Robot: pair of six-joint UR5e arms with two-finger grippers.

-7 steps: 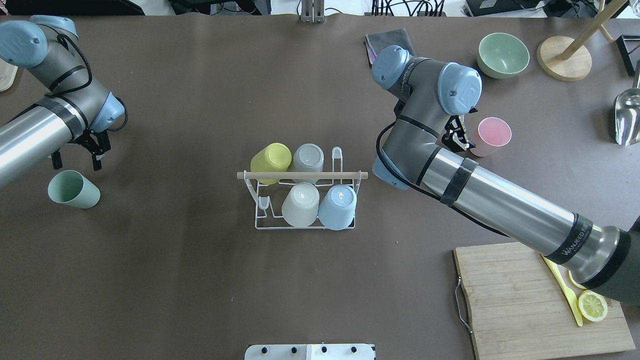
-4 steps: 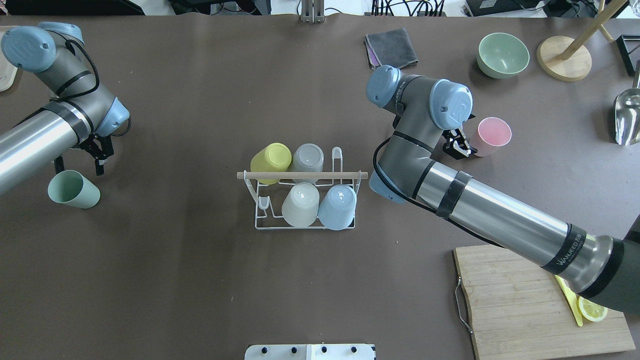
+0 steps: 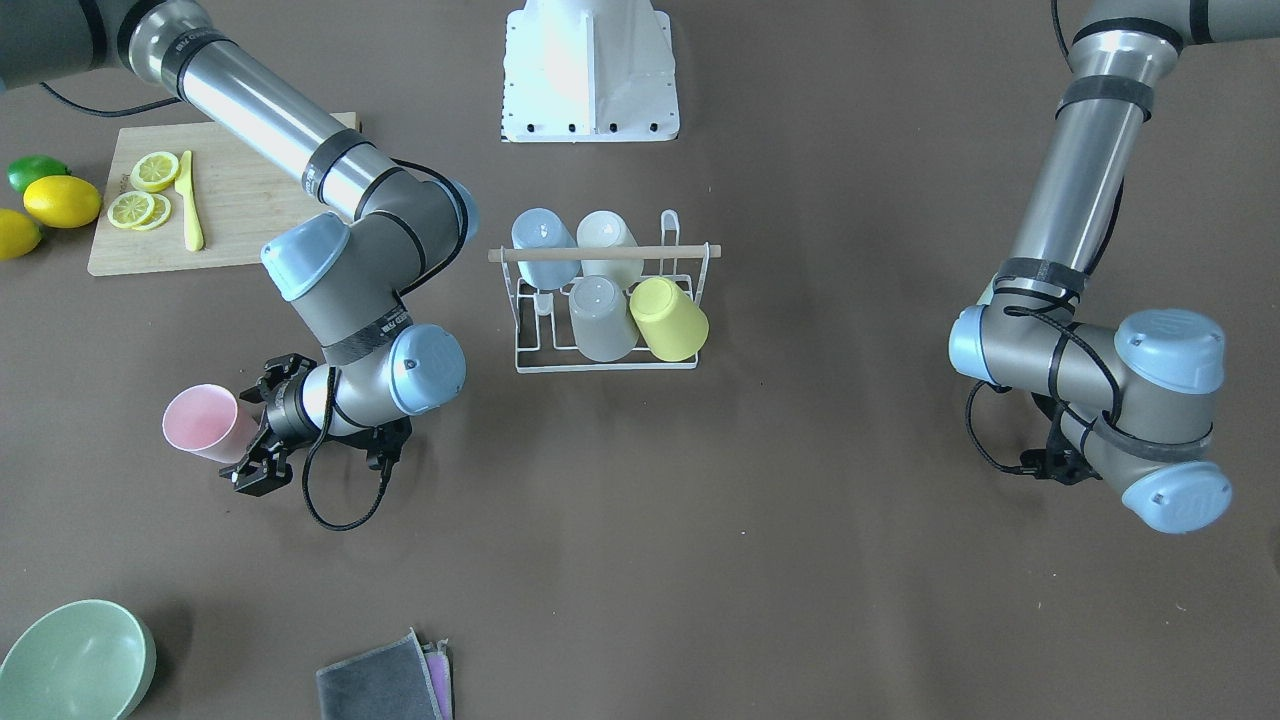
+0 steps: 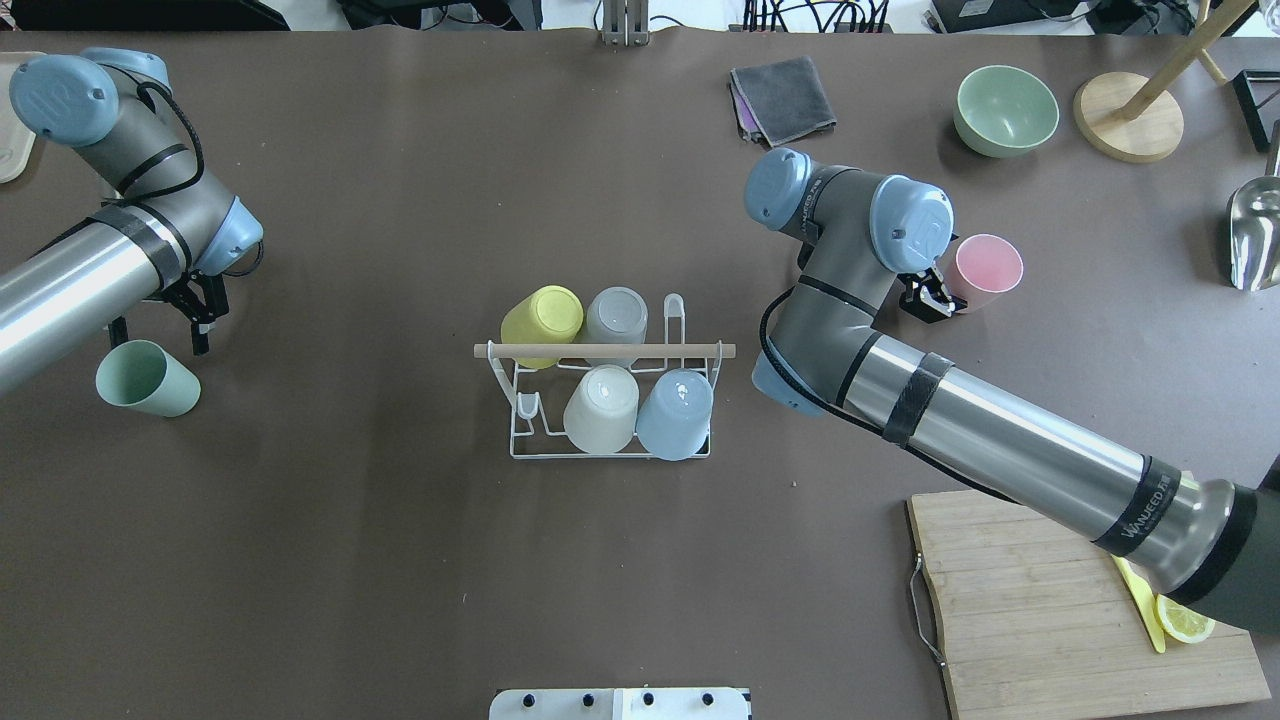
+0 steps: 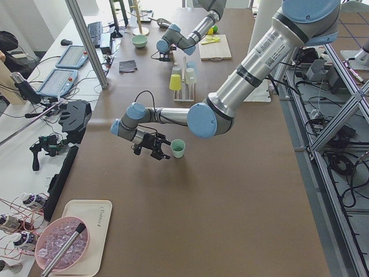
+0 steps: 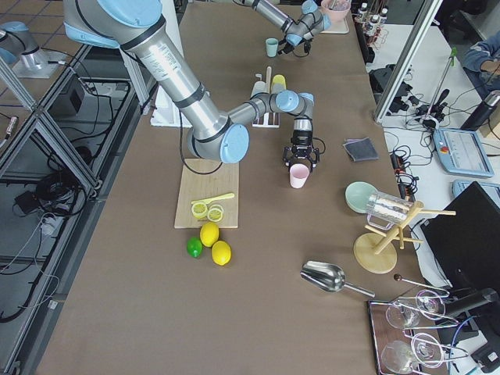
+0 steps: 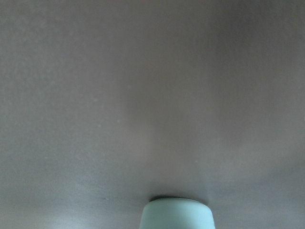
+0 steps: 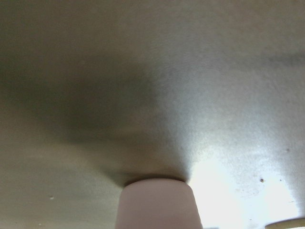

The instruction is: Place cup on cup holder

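Note:
The white wire cup holder point(image 4: 520, 420) with a wooden rod handle stands mid-table and carries yellow, grey, cream and blue cups upside down; it also shows in the front view point(image 3: 530, 350). A pink cup point(image 4: 988, 268) stands upright to its right. My right gripper point(image 4: 938, 296) is open and low at the cup's side, its fingers point(image 3: 247, 478) flanking the cup's base point(image 3: 200, 425). A green cup point(image 4: 145, 378) stands upright at the far left. My left gripper point(image 4: 156, 340) is open just beyond it, and apart from it in the left side view point(image 5: 153, 147).
A cutting board point(image 4: 1040, 610) with lemon slices and a yellow knife lies at the front right. A green bowl point(image 4: 1006, 110), a grey cloth point(image 4: 782, 95), a wooden stand point(image 4: 1128, 118) and a metal scoop point(image 4: 1255, 235) lie along the far right.
My right gripper has dropped and moved in against the pink cup's side. My left arm has shifted slightly, its gripper still beside the green cup. Cups and holder have not moved.

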